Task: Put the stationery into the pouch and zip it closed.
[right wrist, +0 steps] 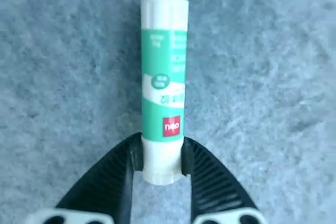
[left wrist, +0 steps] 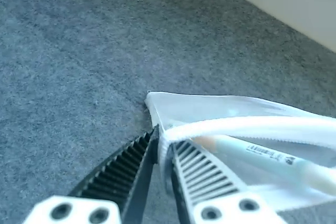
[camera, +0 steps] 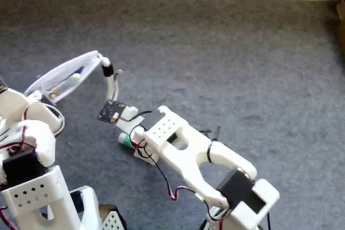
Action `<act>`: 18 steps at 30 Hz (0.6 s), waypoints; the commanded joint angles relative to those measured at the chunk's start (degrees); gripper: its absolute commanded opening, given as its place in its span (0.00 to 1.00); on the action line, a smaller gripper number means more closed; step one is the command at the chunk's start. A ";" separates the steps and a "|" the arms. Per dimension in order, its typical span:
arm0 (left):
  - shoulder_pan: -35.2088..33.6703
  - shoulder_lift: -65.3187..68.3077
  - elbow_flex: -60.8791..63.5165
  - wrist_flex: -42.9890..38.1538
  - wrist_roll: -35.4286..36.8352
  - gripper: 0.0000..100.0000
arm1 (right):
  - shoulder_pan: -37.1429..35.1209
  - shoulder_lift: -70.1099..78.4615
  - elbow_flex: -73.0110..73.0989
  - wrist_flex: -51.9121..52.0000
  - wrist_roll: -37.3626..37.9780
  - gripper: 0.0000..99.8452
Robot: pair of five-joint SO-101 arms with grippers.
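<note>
Green glue stick (right wrist: 163, 93) in right hand (right wrist: 161, 155); pen (left wrist: 273, 156) inside left hand's (left wrist: 161, 137) pouch (left wrist: 210, 108).

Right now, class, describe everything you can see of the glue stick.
The glue stick is a smooth plastic cylinder: green label with white print and a small red square, white at both ends. The right tool is shut on one white end. It lies level on or just above the grey carpet.
</note>
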 commanded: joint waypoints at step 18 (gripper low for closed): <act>26.42 0.75 -6.55 -4.13 -3.78 0.01 | 23.96 -36.62 25.71 1.71 0.26 0.01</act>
